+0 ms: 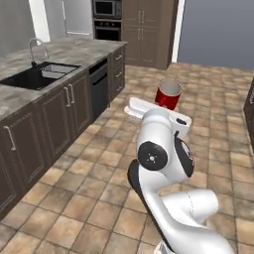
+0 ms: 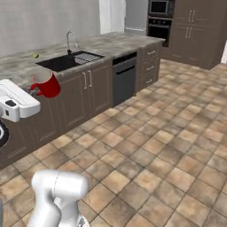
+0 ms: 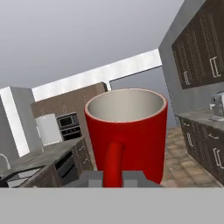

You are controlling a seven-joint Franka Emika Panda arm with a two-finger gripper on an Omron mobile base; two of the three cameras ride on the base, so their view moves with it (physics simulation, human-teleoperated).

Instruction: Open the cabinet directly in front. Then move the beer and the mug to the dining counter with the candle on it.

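While the arm holds it aloft over the tiled floor, the mug (image 1: 168, 94) in the left base view sits just past the white wrist, well to the right of the sink (image 1: 38, 75) and clear of any surface. I judge this to be the carrying step: the mug is on its way to the dining counter, and the next move calls for driving to the slab with the candle and lowering the mug upright onto it. It is a glossy red cylinder with a pale inside.

From the right base view, the mug (image 2: 46, 86) hangs in front of the sink counter (image 2: 26, 66), a grey-brown veined stone top over dark brown raised-panel doors with slim silver handles. The sink (image 2: 71, 60) lies beyond the mug, its curved steel faucet (image 2: 70, 39) behind it.

Along the hand view, the gripper (image 3: 113, 177) is pinched tight on the mug's handle (image 3: 113, 162), a smooth red loop, with the mug (image 3: 131, 131) upright. Dark wall cabinets (image 3: 199, 43) stand to the mug's right.
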